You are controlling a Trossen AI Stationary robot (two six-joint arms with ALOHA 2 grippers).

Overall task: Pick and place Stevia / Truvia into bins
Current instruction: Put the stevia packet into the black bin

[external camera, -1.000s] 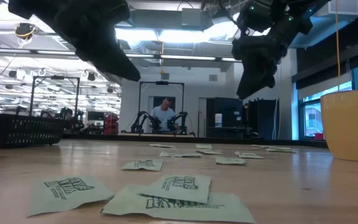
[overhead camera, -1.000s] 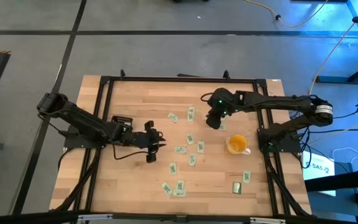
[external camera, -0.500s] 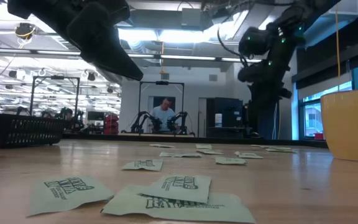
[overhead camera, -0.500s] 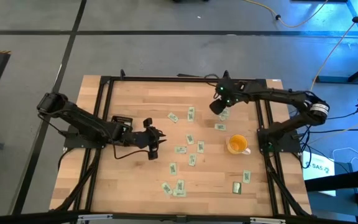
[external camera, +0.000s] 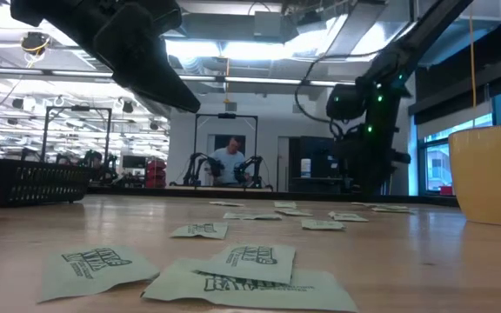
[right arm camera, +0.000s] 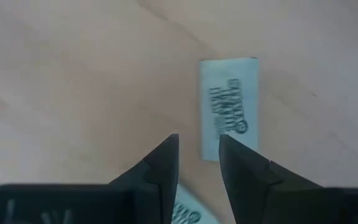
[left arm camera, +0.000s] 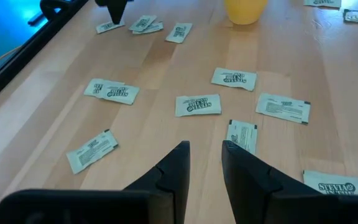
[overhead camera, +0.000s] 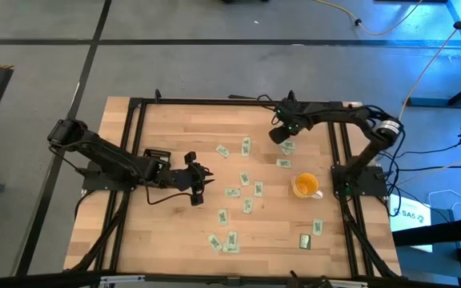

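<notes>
Several pale green Stevia sachets (overhead camera: 242, 178) lie flat and scattered over the wooden table, some close to the low camera (external camera: 249, 263). The black tray (overhead camera: 157, 153) sits by the left arm. My right gripper (overhead camera: 278, 136) hangs low near the table's far right, open by a narrow gap. One sachet (right arm camera: 229, 109) lies just beyond its fingertips and another (right arm camera: 188, 214) below them. My left gripper (left arm camera: 205, 146) waits left of the middle above bare wood, also open by a narrow gap and holding nothing. Sachets (left arm camera: 197, 104) lie ahead of it.
A yellow cup (overhead camera: 305, 186) stands on the right half, between the right arm's base and the sachets. A black mesh-walled container (external camera: 24, 183) shows at the left in the low view. Black frame rails (overhead camera: 134, 144) run along the table's sides. A person stands in the room behind.
My right gripper has moved toward the table's far edge and come down from high above the table to just over the sachets at the far right. My left arm has kept still, and no sachet has moved.
</notes>
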